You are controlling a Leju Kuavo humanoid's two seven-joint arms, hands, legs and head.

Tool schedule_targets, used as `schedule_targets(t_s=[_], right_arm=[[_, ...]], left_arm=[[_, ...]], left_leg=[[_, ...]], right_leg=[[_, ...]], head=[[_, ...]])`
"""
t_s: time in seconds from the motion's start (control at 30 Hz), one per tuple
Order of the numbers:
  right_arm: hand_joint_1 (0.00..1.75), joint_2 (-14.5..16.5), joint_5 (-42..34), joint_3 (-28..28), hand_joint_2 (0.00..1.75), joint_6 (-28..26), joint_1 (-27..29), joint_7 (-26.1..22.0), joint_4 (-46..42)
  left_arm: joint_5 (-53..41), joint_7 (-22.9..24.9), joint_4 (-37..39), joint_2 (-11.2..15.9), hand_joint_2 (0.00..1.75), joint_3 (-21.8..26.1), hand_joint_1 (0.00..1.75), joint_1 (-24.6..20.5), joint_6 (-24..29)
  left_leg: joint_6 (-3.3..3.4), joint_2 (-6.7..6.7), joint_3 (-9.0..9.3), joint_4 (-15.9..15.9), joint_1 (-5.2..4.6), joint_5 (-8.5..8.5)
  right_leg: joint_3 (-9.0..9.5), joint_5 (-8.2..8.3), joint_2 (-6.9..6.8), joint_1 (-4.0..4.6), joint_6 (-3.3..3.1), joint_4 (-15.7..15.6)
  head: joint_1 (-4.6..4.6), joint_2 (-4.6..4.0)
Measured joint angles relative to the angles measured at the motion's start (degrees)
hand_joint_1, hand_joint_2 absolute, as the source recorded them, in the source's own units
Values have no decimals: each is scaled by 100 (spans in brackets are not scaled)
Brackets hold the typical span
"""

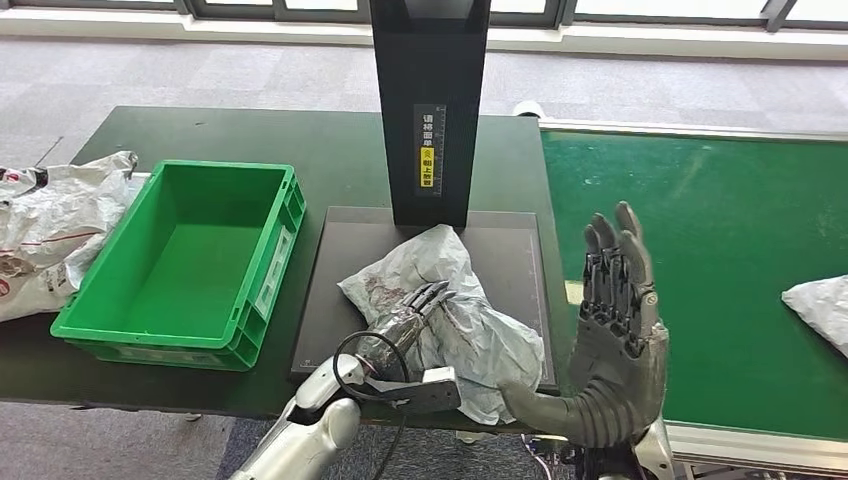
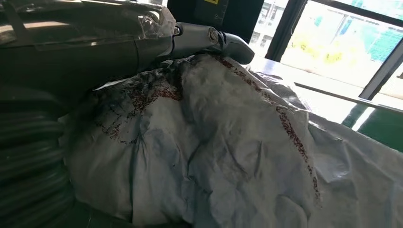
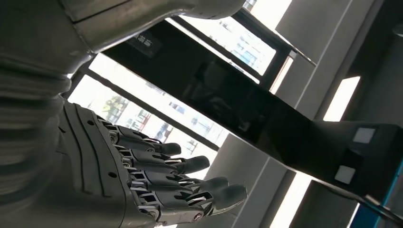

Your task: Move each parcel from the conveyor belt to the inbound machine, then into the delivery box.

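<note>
Your left hand (image 1: 425,300) lay on the grey parcel (image 1: 450,310) (grip unclear to me) on the black platform (image 1: 330,270); right hand (image 1: 615,300) was raised, fingers straight, empty.

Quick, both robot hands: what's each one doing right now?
Left robot hand: fingers laid on the grey parcel on the inbound machine's platform; a firm grip cannot be told.
Right robot hand: open, raised, holding nothing.

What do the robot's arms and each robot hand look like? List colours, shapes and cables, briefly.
The left arm is shiny silver and rounded, with a black cable looping to a grey box at the wrist. The left robot hand has slim, dark metallic fingers. The right robot hand is dark grey, with a ribbed back, a thick matte thumb and segmented black fingers showing small metal parts.
</note>
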Motion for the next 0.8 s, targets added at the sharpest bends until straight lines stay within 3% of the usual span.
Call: schedule_targets(t_s=[0.03, 0.17, 0.33, 0.8], right_arm=[[0, -12, -22, 13, 175, -25, -17, -8, -18], [0, -51, -50, 57, 175, -56, -47, -12, -71], [0, -99, -76, 69, 175, -159, -56, -28, -122], [0, -225, -97, 221, 175, -519, -105, -46, -127]], left_arm=[[-19, -10, 56, -8, 175, -11, 0, -18, 18], [-43, -24, 209, -31, 175, -21, 175, -71, 49], [139, -132, 119, -36, 175, -22, 175, -55, 265], [1369, -664, -1141, 90, 175, 110, 175, 386, 739]], left_leg=[[0, 0, 0, 0, 0, 0], [1, -1, -1, 0, -1, 0], [1, -2, -3, 0, -1, 0], [0, -4, -8, -1, 0, 0]], right_leg=[[0, 0, 0, 0, 0, 0], [0, 0, 0, -1, 0, 0], [0, 0, -1, 0, 1, 0], [-4, -1, -3, 0, 1, 0]], head=[[0, 0], [0, 0], [0, 0], [0, 0]])
